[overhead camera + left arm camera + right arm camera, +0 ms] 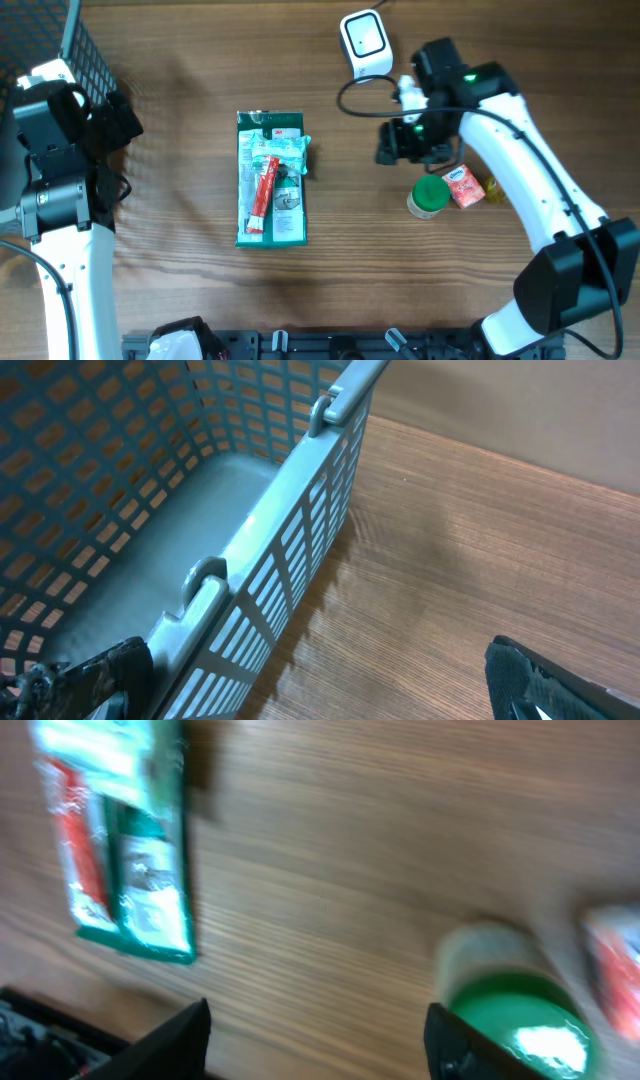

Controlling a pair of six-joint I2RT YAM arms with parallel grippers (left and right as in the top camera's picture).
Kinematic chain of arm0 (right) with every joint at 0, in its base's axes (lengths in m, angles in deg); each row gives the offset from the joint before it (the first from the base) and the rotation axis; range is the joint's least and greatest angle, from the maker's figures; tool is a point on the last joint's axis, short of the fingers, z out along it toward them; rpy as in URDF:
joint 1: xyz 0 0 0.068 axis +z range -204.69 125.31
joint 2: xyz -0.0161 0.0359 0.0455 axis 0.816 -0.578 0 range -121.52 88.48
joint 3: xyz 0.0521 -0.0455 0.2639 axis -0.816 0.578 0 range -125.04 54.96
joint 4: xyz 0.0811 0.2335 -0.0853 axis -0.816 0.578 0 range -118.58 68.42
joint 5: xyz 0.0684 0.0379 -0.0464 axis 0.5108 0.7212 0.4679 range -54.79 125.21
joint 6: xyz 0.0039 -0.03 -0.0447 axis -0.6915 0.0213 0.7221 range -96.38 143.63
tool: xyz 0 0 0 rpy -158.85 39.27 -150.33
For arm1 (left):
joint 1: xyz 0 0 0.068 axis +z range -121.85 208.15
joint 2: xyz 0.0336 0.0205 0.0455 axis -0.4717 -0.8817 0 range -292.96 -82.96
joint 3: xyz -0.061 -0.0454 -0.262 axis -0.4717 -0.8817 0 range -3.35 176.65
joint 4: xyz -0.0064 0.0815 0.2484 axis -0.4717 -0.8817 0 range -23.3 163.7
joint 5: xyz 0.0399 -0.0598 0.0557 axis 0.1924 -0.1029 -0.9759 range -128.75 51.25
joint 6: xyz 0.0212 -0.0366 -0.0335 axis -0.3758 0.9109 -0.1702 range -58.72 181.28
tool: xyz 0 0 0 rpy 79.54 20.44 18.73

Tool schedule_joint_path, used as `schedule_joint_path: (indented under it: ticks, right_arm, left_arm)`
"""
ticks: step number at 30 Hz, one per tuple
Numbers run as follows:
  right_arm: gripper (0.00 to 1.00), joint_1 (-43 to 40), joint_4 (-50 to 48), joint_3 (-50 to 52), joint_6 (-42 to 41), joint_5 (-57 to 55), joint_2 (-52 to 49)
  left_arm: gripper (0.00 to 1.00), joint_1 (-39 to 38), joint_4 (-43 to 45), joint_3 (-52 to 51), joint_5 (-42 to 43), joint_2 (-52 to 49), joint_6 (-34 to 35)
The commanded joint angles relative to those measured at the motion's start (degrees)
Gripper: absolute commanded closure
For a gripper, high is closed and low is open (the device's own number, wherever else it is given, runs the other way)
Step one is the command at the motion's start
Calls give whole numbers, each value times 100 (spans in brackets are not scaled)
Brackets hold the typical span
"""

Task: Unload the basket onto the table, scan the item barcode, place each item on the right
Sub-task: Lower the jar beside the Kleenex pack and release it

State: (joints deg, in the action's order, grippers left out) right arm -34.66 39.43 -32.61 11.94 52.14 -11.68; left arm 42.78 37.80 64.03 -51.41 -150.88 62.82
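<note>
A white barcode scanner (363,42) stands at the back of the table with its cable running out of view behind it. A flat green package (270,180) with a red tube on it lies mid-table; the right wrist view shows it blurred, green package (130,850). A green-lidded jar (430,196) and a small orange-red packet (465,186) sit under my right arm. My right gripper (392,143) hovers just left of and above the jar (512,1020), open, with only bare wood between its fingers (175,1042). My left gripper (108,122) is open at the far left.
A grey mesh basket (88,52) fills the back-left corner. In the left wrist view its rim (250,550) runs between my open left gripper's (320,690) fingers. A black rail (330,345) lines the table's front edge.
</note>
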Motion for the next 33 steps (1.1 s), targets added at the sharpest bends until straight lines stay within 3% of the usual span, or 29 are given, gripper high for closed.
schedule_joint_path:
  ticks: [1,5,8,13,20,27,33]
  right_arm:
    - [44,590,-608,68,-769,-105,59]
    - [70,1222,-1399,522,-1445,-1064,-4]
    - [96,1497,-1873,942,-1749,-1414,-103]
    - [96,1523,-2623,1650,-1987,-1733,-240]
    - [96,1510,-2767,2465,-2776,-3335,-264]
    - [96,1211,-2669,2835,-2920,-3862,-264]
    - [96,549,-2017,2903,-2881,-3989,-264]
  left_arm:
    - [0,28,-297,-319,317,-227,229]
    - [0,28,-297,-319,317,-227,229]
    - [0,28,-297,-319,317,-227,229]
    - [0,28,-297,-319,317,-227,229]
    - [0,28,-297,-319,317,-227,229]
    - [0,28,-297,-319,317,-227,229]
    - [0,28,-297,-319,317,-227,229]
